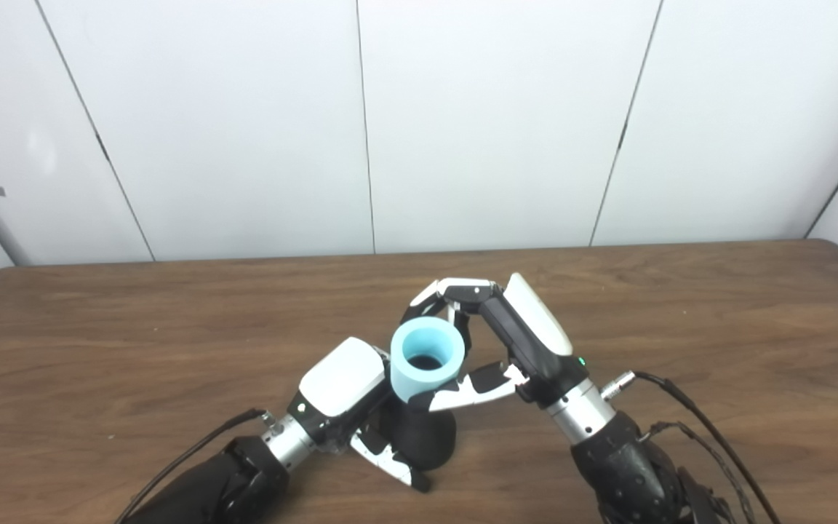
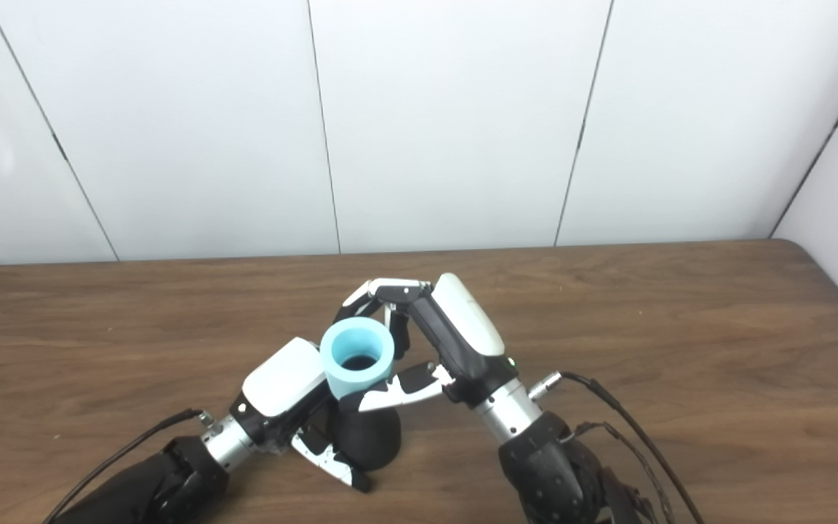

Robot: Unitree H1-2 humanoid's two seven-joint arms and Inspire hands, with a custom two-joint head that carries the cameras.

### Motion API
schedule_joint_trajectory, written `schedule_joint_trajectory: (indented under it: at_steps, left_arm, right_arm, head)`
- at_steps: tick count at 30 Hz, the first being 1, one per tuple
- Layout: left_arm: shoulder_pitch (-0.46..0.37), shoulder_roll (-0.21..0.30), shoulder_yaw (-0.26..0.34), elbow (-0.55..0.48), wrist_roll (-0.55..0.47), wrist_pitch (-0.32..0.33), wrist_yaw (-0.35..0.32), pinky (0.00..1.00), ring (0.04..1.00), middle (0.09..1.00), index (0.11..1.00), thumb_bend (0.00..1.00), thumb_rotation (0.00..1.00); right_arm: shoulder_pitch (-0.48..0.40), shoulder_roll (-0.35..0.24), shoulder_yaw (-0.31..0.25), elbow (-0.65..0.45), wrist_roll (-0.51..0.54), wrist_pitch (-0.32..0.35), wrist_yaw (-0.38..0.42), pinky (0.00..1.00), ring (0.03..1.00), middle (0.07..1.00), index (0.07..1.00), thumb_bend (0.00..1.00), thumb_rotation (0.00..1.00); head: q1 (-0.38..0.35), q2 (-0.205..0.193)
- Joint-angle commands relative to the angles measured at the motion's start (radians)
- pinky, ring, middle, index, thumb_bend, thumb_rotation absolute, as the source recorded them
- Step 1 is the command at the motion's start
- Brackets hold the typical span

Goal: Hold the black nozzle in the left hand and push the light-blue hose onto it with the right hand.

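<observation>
Light-blue hose (image 1: 425,358), a short, thick-walled tube with its dark bore facing up, sits pinched in the right hand (image 1: 513,342), whose fingers (image 1: 455,291) curl over the far side while the thumb presses the near side. Its lower end meets the black nozzle (image 1: 425,437), a rounded, matte body standing on the wooden table (image 1: 717,327). The left hand (image 1: 350,400) is wrapped closed around that nozzle.
</observation>
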Motion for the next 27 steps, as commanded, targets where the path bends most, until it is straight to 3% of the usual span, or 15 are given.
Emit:
schedule_joint_trajectory:
  at_steps: [1, 4, 6, 7, 9, 10, 13, 19, 20, 22, 27]
  left_arm:
    - [0.224, -0.121, -0.128, 0.148, -0.009, -0.021, 0.01, 0.19, 0.249, 0.467, 0.487, 0.52, 0.0]
    - [0.224, -0.122, -0.129, 0.15, -0.013, -0.021, 0.008, 0.17, 0.232, 0.472, 0.484, 0.52, 0.0]
    - [0.224, -0.121, -0.127, 0.148, -0.015, -0.021, 0.003, 0.18, 0.241, 0.473, 0.484, 0.52, 0.0]
    - [0.224, -0.121, -0.127, 0.146, -0.016, -0.021, 0.0, 0.18, 0.251, 0.426, 0.504, 0.52, 0.0]
    - [0.224, -0.121, -0.125, 0.145, -0.015, -0.021, -0.002, 0.19, 0.248, 0.461, 0.489, 0.52, 0.0]
    - [0.224, -0.121, -0.127, 0.146, -0.012, -0.021, 0.0, 0.19, 0.256, 0.422, 0.506, 0.52, 0.0]
    - [0.223, -0.122, -0.128, 0.149, -0.005, -0.021, 0.008, 0.18, 0.236, 0.467, 0.486, 0.52, 0.0]
    - [0.223, -0.124, -0.129, 0.148, -0.009, -0.021, 0.005, 0.17, 0.228, 0.472, 0.484, 0.52, 0.0]
    - [0.224, -0.125, -0.127, 0.147, -0.008, -0.021, 0.002, 0.18, 0.238, 0.473, 0.484, 0.52, 0.0]
    - [0.224, -0.125, -0.126, 0.147, -0.008, -0.021, 0.002, 0.2, 0.263, 0.42, 0.512, 0.52, 0.0]
    - [0.228, -0.125, -0.122, 0.143, -0.011, -0.021, -0.001, 0.17, 0.222, 0.471, 0.484, 0.52, 0.0]
  right_arm:
    - [-0.054, 0.012, -0.018, -0.052, 0.009, 0.067, 0.031, 0.13, 0.201, 0.469, 0.491, 0.52, 0.0]
    - [-0.057, 0.017, -0.024, -0.071, 0.024, 0.135, 0.057, 0.1, 0.16, 0.471, 0.487, 0.52, 0.0]
    - [-0.065, 0.016, -0.025, -0.078, 0.032, 0.16, 0.068, 0.09, 0.138, 0.471, 0.486, 0.52, 0.0]
    - [-0.069, 0.016, -0.026, -0.081, 0.035, 0.173, 0.074, 0.08, 0.131, 0.47, 0.486, 0.52, 0.0]
    - [-0.075, 0.016, -0.028, -0.085, 0.038, 0.188, 0.08, 0.09, 0.14, 0.47, 0.486, 0.52, 0.0]
    - [-0.077, 0.016, -0.027, -0.087, 0.038, 0.195, 0.083, 0.09, 0.141, 0.47, 0.486, 0.52, 0.0]
    - [-0.082, 0.015, -0.027, -0.096, 0.038, 0.23, 0.097, 0.08, 0.128, 0.469, 0.486, 0.52, 0.0]
    - [-0.096, 0.012, -0.023, -0.116, 0.046, 0.299, 0.131, 0.06, 0.106, 0.469, 0.486, 0.52, 0.0]
    - [-0.098, 0.01, -0.022, -0.119, 0.047, 0.307, 0.135, 0.05, 0.098, 0.329, 0.487, 0.51, 0.06]
    - [-0.099, 0.008, -0.021, -0.122, 0.05, 0.325, 0.143, 0.04, 0.088, 0.213, 0.488, 0.51, 0.11]
    - [-0.097, 0.015, -0.028, -0.121, 0.073, 0.359, 0.148, 0.04, 0.084, 0.173, 0.488, 0.5, 0.13]
  head:
    - [-0.001, 0.001]
    - [-0.001, 0.001]
    - [-0.001, 0.002]
    - [-0.001, 0.002]
    - [-0.001, 0.002]
    - [-0.002, 0.003]
    - [-0.001, 0.003]
    - [-0.002, 0.007]
    - [0.0, 0.007]
    - [0.0, 0.007]
    - [-0.001, 0.01]
